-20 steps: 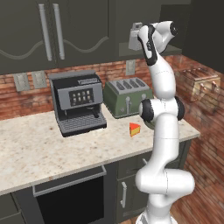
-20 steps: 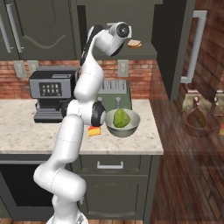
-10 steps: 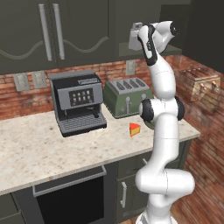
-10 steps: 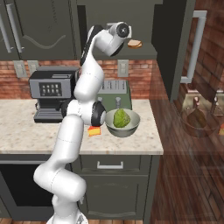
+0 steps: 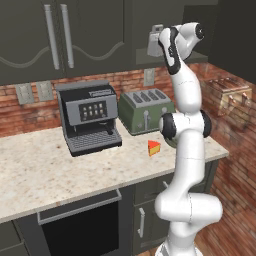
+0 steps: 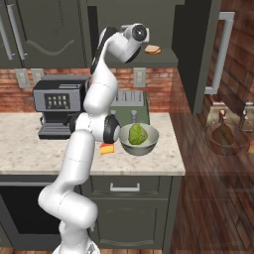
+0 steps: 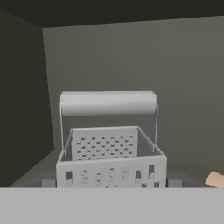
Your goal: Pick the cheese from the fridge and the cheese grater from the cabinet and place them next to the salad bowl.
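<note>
The grey metal cheese grater [image 7: 109,148] stands upright on the shelf of the open upper cabinet [image 5: 100,30], also seen as the grater [image 5: 154,39] up high. My gripper [image 5: 160,44] reaches into the cabinet, and its fingertips [image 7: 48,178] press flat against both sides of the grater's base. The orange cheese [image 5: 154,147] wedge lies on the counter; from the right the cheese [image 6: 106,148] sits just left of the salad bowl [image 6: 139,140], which holds a green lettuce ball.
A flat tan bread piece [image 6: 153,49] lies on the cabinet shelf right of the grater. A green toaster [image 5: 145,111] and a coffee machine [image 5: 90,117] stand at the back of the counter [image 5: 40,170]. The dark fridge [image 6: 193,59] rises at the right.
</note>
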Controlling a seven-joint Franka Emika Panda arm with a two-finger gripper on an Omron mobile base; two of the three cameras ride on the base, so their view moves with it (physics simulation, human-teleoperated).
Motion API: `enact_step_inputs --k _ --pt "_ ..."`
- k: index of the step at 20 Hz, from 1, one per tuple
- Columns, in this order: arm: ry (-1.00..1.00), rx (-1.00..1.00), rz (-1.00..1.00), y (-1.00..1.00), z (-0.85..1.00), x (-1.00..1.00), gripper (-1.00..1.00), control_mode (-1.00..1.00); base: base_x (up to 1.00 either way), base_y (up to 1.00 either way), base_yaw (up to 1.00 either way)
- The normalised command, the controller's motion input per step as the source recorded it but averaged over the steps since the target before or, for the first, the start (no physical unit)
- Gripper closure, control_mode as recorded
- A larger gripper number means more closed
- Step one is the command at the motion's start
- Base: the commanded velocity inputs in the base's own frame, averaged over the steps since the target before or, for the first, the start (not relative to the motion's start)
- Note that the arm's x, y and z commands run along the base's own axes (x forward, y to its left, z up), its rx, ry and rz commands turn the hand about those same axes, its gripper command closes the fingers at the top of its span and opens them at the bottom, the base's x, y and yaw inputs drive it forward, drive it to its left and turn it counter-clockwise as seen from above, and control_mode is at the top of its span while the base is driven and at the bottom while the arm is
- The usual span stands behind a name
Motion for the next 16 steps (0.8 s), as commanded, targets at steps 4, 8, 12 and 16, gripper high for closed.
enact_step_inputs --k 4,8,12,16 --pt "-0.01 0.00 0.00 0.00 0.21 -0.27 1.00 -1.00 0.00 0.00 0.00" --pt "0.00 0.00 0.00 0.00 0.29 -0.32 1.00 -1.00 0.00 0.00 0.00" --pt "0.00 0.00 0.00 0.00 0.01 -0.24 1.00 -1.00 0.00 0.00 0.00" --pt "0.00 0.00 -0.01 0.00 0.00 -0.41 1.00 -1.00 0.00 0.00 0.00"
